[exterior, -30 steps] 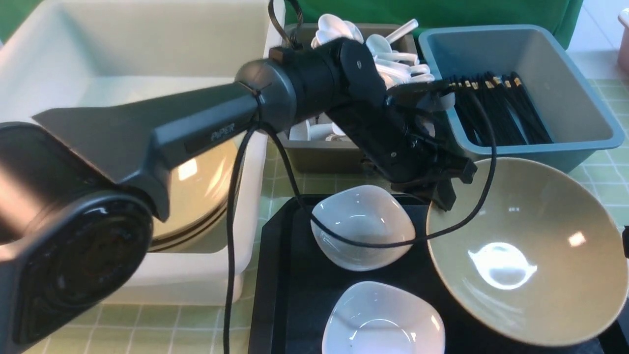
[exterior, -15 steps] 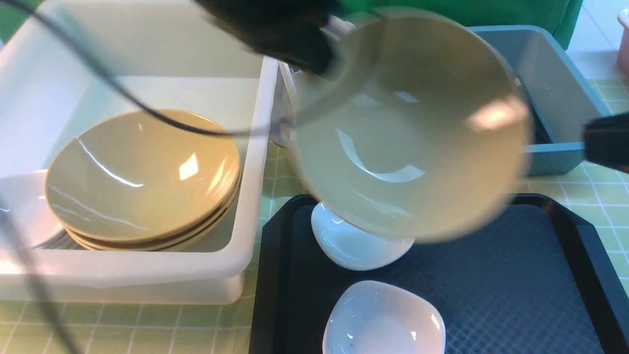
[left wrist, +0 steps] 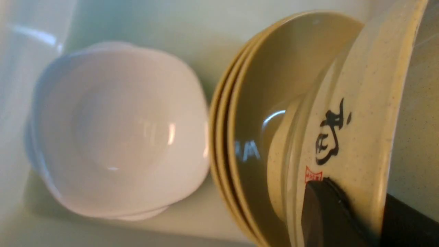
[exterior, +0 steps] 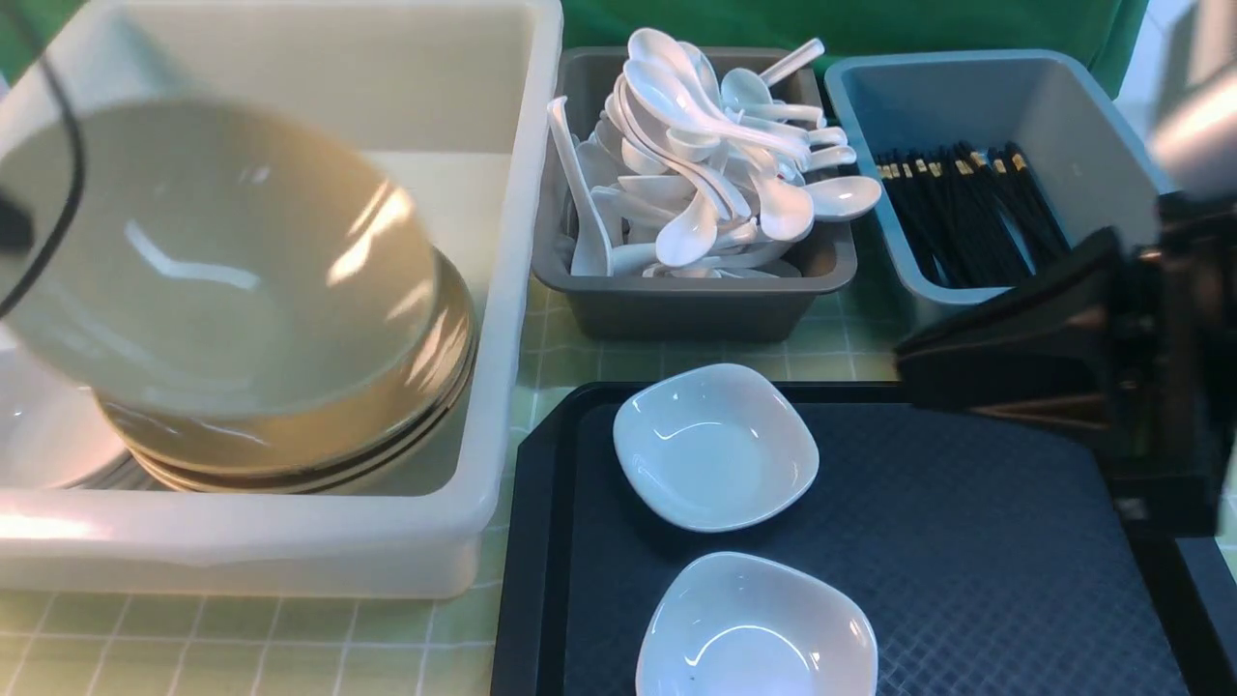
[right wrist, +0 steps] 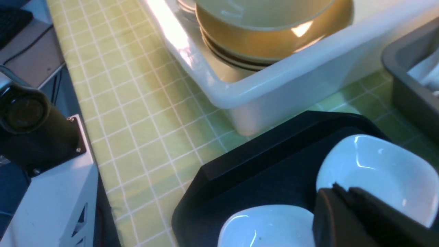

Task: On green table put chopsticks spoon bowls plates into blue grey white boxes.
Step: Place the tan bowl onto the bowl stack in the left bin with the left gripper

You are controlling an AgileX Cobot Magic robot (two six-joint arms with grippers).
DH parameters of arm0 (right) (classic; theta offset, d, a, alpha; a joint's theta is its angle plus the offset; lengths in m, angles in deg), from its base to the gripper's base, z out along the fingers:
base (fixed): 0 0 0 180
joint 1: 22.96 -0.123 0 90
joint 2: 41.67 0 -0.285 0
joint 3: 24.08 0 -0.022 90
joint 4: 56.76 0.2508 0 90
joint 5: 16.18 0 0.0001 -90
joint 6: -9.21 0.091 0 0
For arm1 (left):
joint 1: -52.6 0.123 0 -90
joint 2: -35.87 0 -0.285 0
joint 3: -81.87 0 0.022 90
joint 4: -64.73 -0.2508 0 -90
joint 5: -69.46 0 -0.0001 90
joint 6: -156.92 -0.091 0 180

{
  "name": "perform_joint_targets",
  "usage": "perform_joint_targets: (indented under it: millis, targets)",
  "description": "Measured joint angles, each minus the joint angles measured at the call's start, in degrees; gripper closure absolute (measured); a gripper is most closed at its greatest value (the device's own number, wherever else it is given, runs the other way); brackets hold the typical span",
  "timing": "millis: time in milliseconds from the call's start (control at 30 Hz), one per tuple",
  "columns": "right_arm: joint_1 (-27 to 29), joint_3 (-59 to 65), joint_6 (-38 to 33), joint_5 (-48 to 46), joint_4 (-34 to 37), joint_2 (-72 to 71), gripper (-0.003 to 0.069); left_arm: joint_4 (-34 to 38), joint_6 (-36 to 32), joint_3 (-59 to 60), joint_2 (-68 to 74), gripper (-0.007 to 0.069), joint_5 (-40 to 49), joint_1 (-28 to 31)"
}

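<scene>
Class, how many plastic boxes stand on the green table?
3: the white box at left holding plates, the grey box in the middle holding spoons, the blue box at right holding chopsticks. More may sit beyond the frame.

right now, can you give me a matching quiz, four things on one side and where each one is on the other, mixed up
Things
1. spoons
2. chopsticks
3. two unstacked white bowls
4. tilted tan plate

Places
A. on the black tray
B. above the plate stack in the white box
C. in the blue-grey box
D. in the dark grey box

Pairs: 1-D, 2-C, 3-A, 4-B
</scene>
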Motion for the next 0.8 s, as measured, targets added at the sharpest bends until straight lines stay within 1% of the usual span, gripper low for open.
perform_joint_targets:
  millis: [100, 267, 367, 500, 600, 667, 800]
  targets:
    - [-1.2, 0.0, -0.2, 0.6, 0.2, 1.5, 0.0612, 0.2, -0.3, 1.6, 0.2, 0.0607, -0.6, 0.2]
    - [-1.5, 0.0, -0.5, 1.0, 0.2, 2.3, 0.0612, 0.5, -0.2, 1.9, 0.9, 0.0607, -3.0, -0.4]
    - [-1.5, 0.0, -0.5, 1.4, 0.2, 2.3, 0.0612, -0.9, 0.1, 1.9, 1.6, 0.0606, -4.3, -1.6]
    - [-1.5, 0.0, -0.5, 1.6, 0.3, 2.3, 0.0612, -3.2, 0.8, 1.9, 3.0, 0.0606, -5.5, -4.5]
    - [-1.5, 0.0, -0.5, 1.6, 0.3, 2.3, 0.0612, -3.7, 2.2, 1.9, 3.7, 0.0606, -6.0, -5.3]
    - [-1.5, 0.0, -0.5, 1.6, 0.3, 2.3, 0.0612, -5.5, 5.1, 1.9, 4.3, 0.0601, -6.2, -5.7]
    - [-1.5, 0.0, -0.5, 1.5, 0.4, 2.3, 0.0612, -7.3, 8.4, 1.9, 4.3, 0.0549, -6.4, -5.9]
